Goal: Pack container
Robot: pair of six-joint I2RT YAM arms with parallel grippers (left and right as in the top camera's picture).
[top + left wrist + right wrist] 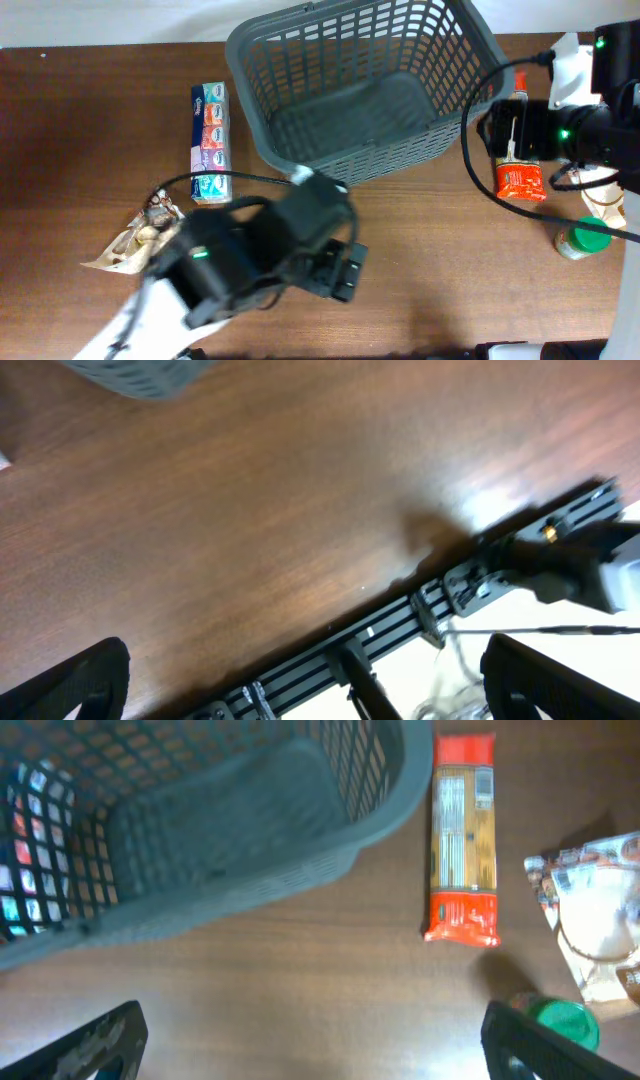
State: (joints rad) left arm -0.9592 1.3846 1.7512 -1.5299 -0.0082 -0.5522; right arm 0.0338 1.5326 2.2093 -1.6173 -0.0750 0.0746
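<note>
Container (355, 95) at 12 o'clock of table (450, 290), set askew, nothing inside. Judged: packing at start, first pick not yet made.

Right gripper (312, 1035): fingers wide apart, empty, hovering off container's 3 o'clock side. Pasta packet (463, 835) flat on table just beside rim, 1 o'clock in wrist view.

Left gripper (343, 272): spread wide, empty, over bare wood at 6 o'clock.

Next, likely: right arm centres over packet, jaws across narrow width, descends, closes.
</note>
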